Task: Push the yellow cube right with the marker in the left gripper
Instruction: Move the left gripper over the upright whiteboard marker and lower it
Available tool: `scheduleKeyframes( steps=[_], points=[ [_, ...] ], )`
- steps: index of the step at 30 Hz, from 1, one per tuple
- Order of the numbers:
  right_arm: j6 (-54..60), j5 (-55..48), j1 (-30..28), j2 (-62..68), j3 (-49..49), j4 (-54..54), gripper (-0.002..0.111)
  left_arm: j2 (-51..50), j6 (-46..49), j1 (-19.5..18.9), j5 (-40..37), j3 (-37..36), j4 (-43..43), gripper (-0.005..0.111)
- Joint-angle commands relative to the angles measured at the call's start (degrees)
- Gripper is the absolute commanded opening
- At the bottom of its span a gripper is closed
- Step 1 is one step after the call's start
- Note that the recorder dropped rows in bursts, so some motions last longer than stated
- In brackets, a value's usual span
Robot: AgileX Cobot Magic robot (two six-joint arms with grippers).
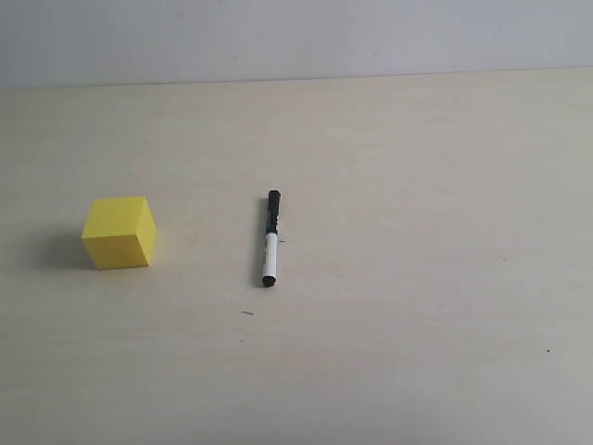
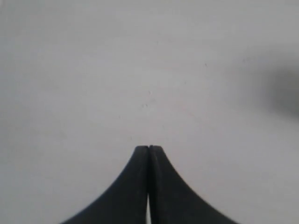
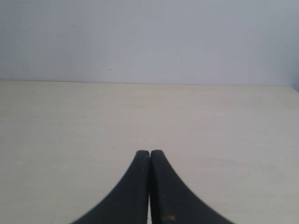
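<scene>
The yellow cube rests on the pale table at the left of the exterior view. To its right, well apart from it, the marker lies flat, black cap toward the far side, white barrel toward the near side. Neither arm appears in the exterior view. In the left wrist view my left gripper is shut with nothing between its fingers, over a bare pale surface. In the right wrist view my right gripper is shut and empty too, well above the table. Neither wrist view shows the cube or the marker.
The table is a light wood-tone surface ending at a pale wall along the far edge. A blurred dark patch sits at the edge of the left wrist view.
</scene>
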State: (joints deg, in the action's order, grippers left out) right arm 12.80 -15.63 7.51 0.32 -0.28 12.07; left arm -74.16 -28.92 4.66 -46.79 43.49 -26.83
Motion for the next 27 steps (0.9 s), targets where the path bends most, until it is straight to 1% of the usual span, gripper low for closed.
scheduleKeyframes(
  steps=[1,3,5,7,8,10,12,14,17,20,23,25,27],
  points=[
    [-0.1,0.3,-0.2,-0.3,0.3,0.1,0.000,-1.3,7.2,0.0,-13.5,7.3,17.6,0.000],
    [-0.1,0.3,-0.2,-0.3,0.3,0.1,0.000,-1.4,10.9,0.1,-15.5,9.8,27.2,0.000],
    [-0.1,0.3,-0.2,-0.3,0.3,0.1,0.000,-1.5,14.8,1.0,-15.6,11.4,35.4,0.000],
    [-0.1,0.3,-0.2,-0.3,0.3,0.1,0.000,-1.6,15.1,3.7,-15.7,12.9,40.7,0.000],
    [-0.1,0.3,-0.2,-0.3,0.3,0.1,0.000,-1.8,15.1,6.0,-15.2,13.8,42.0,0.000],
    [-0.1,0.3,-0.2,-0.3,0.3,0.1,0.000,-2.7,14.9,11.0,-14.1,15.7,42.7,0.000],
    [-0.1,0.3,-0.2,-0.3,0.3,0.1,0.000,-4.4,14.6,17.1,-12.8,18.0,42.8,0.000],
    [-0.1,0.3,-0.2,-0.3,0.3,0.1,0.000,-6.6,12.1,22.9,-11.7,20.2,42.6,0.000],
    [-0.1,0.3,-0.2,-0.3,0.3,0.1,0.000,-11.7,8.1,29.4,-11.7,25.3,40.4,0.000],
    [-0.1,0.3,-0.2,-0.3,0.3,0.1,0.000,-18.5,4.3,34.0,-13.4,30.9,37.5,0.000],
    [-0.1,0.3,-0.2,-0.3,0.3,0.1,0.000,-25.3,3.8,38.1,-14.2,36.6,36.0,0.000],
    [-0.1,0.3,-0.2,-0.3,0.3,0.1,0.000,-29.6,2.8,40.6,-14.6,40.9,33.1,0.000],
    [-0.1,0.3,-0.2,-0.3,0.3,0.1,0.000,-34.2,-1.1,42.2,-16.2,45.3,28.6,0.000]
  ],
)
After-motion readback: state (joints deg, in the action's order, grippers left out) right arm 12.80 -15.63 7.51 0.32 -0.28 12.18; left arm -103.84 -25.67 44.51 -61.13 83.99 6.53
